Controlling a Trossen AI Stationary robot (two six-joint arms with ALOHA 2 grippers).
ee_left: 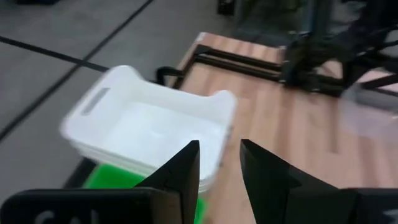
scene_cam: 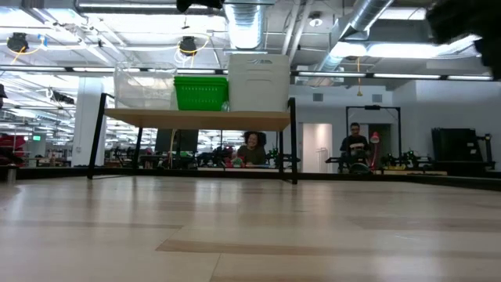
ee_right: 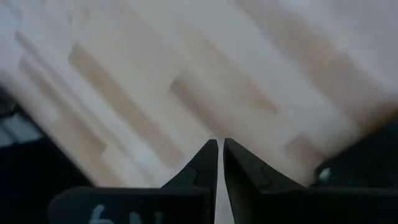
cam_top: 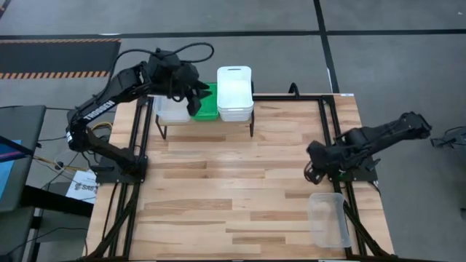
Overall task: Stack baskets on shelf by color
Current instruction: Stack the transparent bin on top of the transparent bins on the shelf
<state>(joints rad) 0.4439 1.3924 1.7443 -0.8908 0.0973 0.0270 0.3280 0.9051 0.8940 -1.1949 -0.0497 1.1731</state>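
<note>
The shelf [cam_top: 211, 128] stands at the table's far edge on thin black legs. Three stacks rest on its board: clear baskets [scene_cam: 145, 86] on the left, green baskets [scene_cam: 201, 92] in the middle and white baskets [cam_top: 234, 93] on the right. One more clear basket [cam_top: 328, 218] lies on the table near its right near corner. My left gripper [ee_left: 217, 155] hovers open above the green stack, beside the white one [ee_left: 149, 127], and holds nothing. My right gripper [ee_right: 221, 146] is shut and empty, over bare wood at the table's right side [cam_top: 314, 156].
A black metal frame [cam_top: 329, 124] runs along the table's edges and both arm bases stand on it. The plank tabletop [cam_top: 233, 182] between the shelf and the near edge is bare wood except for the clear basket. People sit in the room beyond the table [scene_cam: 252, 149].
</note>
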